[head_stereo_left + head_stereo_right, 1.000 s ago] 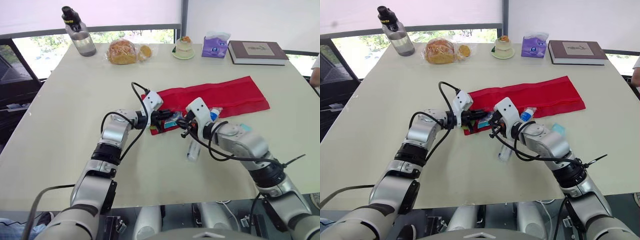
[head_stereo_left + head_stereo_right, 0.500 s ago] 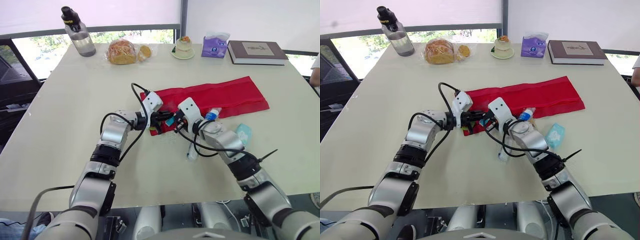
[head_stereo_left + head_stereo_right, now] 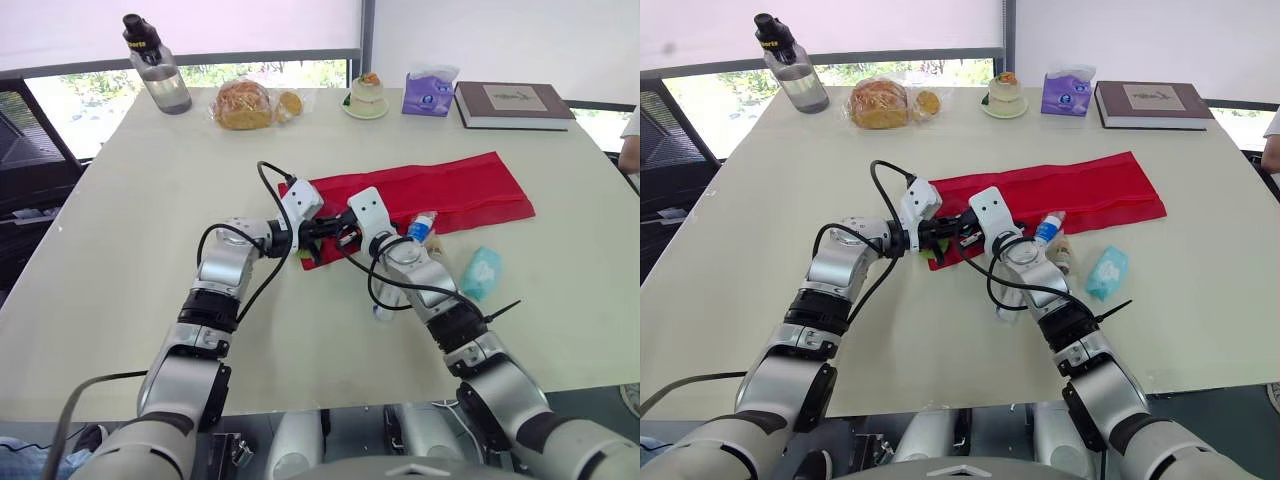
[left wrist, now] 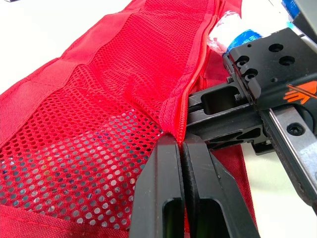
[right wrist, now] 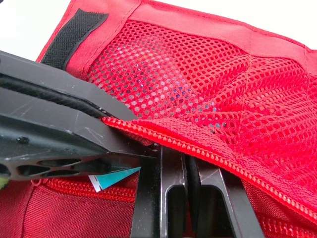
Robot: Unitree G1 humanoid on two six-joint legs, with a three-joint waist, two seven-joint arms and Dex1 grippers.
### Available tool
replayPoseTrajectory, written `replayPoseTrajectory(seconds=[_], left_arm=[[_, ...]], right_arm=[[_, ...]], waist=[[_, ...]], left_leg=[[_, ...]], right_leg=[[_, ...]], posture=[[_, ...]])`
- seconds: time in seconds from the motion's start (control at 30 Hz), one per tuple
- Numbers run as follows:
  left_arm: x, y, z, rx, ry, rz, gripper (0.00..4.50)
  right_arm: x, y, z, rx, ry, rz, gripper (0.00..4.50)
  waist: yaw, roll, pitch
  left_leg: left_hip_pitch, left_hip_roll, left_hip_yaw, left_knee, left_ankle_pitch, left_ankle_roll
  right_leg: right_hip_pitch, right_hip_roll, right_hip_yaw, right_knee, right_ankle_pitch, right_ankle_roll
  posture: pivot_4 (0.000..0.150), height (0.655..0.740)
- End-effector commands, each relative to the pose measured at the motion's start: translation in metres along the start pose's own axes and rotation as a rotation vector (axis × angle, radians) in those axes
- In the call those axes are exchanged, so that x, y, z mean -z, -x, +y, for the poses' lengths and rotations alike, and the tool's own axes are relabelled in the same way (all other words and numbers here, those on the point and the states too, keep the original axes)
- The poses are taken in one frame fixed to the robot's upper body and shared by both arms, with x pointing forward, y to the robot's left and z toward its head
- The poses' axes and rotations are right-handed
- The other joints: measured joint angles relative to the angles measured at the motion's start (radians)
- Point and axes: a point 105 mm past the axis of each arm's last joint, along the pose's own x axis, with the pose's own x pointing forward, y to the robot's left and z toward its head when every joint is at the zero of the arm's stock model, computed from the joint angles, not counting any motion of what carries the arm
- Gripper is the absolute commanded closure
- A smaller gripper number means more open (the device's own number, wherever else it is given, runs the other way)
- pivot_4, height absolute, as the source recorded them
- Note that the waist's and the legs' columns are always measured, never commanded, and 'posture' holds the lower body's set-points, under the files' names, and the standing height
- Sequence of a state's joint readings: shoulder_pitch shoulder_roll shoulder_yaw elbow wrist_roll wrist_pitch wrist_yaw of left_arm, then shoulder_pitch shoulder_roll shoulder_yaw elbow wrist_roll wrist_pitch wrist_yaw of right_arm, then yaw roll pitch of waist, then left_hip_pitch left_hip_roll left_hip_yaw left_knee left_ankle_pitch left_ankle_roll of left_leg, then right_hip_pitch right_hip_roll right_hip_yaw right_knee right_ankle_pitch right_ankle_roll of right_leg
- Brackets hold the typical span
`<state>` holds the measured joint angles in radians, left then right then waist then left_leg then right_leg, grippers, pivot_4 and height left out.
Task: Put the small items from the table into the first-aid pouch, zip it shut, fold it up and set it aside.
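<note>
Packing is only partly done: the pouch (image 3: 440,195) is spread flat and unfolded across the middle of the table (image 3: 150,200), its left end taken up between the two grippers. There the mesh pocket (image 4: 89,148) is lifted by its zip (image 4: 198,69), which is open along the stretch that can be seen. The zip edge is pinched tight by the left gripper (image 4: 181,143), jaws clenched on the red tape. The right gripper (image 5: 178,154) is tucked just under that same edge, jaws drawn close together; what is gripped, if anything, is hidden by the tape. A blue-and-white card corner (image 5: 111,179) is seen beside it at the pocket mouth, and something coloured is dimly made out through the mesh, so some contents are judged to be in already.

Outside, more is waiting: a small bottle (image 3: 421,226) just beside the pouch's near edge, a white tube (image 3: 385,300) by the right arm, a teal packet (image 3: 482,272) further right. Those are to be loaded, then the zip closed, the pouch folded and set aside; none of that is begun. Along the far edge a water bottle (image 3: 155,65), bread (image 3: 243,104), a cake (image 3: 368,96), tissues (image 3: 430,90) and a book (image 3: 512,104) are left well apart.
</note>
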<state>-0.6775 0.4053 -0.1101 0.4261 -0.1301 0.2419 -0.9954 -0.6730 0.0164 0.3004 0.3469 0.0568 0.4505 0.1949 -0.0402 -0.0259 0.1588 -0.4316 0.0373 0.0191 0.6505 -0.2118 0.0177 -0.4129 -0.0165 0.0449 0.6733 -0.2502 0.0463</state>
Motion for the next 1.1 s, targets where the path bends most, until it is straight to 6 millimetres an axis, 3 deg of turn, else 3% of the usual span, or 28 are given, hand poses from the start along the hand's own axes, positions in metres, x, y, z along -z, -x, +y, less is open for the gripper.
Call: replayPoseTrajectory(seconds=[0.03, 0.4, 0.6, 0.87, 1.0, 1.1], left_arm=[[0.005, 0.000, -0.002, 0.010, 0.002, 0.013, 4.50], [0.002, 0.000, 0.003, 0.003, 0.005, 0.005, 4.50], [-0.001, 0.001, 0.002, 0.008, 0.009, -0.005, 4.50], [0.001, 0.005, -0.006, 0.039, 0.016, -0.001, 4.50], [0.002, 0.004, -0.011, 0.049, 0.024, -0.002, 4.50], [0.003, 0.004, -0.016, 0.061, 0.030, 0.000, 4.50]], right_arm=[[-0.034, 0.014, 0.004, -0.050, 0.017, -0.112, 4.39], [-0.017, 0.044, 0.032, -0.289, 0.022, 0.032, 4.39], [-0.009, 0.028, 0.032, -0.246, -0.022, 0.046, 4.39], [-0.028, -0.002, 0.014, -0.099, -0.058, -0.082, 4.39], [-0.035, -0.011, 0.003, -0.005, -0.079, -0.146, 4.39], [-0.032, -0.013, 0.005, -0.003, -0.116, -0.165, 4.39]], waist=[[0.000, 0.000, 0.000], [-0.001, 0.000, 0.000], [-0.002, 0.000, 0.000], [-0.005, 0.000, 0.000], [-0.002, 0.000, 0.000], [-0.002, 0.000, 0.000]], left_leg=[[0.000, 0.000, 0.000, 0.000, 0.000, 0.000], [0.000, 0.000, -0.001, 0.000, 0.000, 0.000], [0.000, 0.000, 0.000, 0.000, 0.000, 0.000], [0.000, 0.000, 0.000, 0.000, 0.000, 0.000], [0.001, 0.000, 0.000, 0.000, 0.000, 0.000], [0.000, 0.000, 0.000, 0.000, 0.000, 0.000]], right_leg=[[0.000, 0.000, 0.000, 0.000, 0.000, 0.000], [-0.001, 0.001, -0.001, 0.001, 0.000, 0.000], [-0.001, 0.001, 0.000, 0.000, 0.000, 0.000], [-0.001, 0.001, 0.001, 0.000, 0.000, 0.000], [-0.001, 0.001, 0.001, 0.001, 0.000, 0.000], [-0.001, 0.000, 0.001, 0.001, 0.000, 0.000]], posture=[[0.150, 0.7400], [0.150, 0.7400], [0.150, 0.7400], [0.150, 0.7400], [0.150, 0.7400], [0.150, 0.7400]])
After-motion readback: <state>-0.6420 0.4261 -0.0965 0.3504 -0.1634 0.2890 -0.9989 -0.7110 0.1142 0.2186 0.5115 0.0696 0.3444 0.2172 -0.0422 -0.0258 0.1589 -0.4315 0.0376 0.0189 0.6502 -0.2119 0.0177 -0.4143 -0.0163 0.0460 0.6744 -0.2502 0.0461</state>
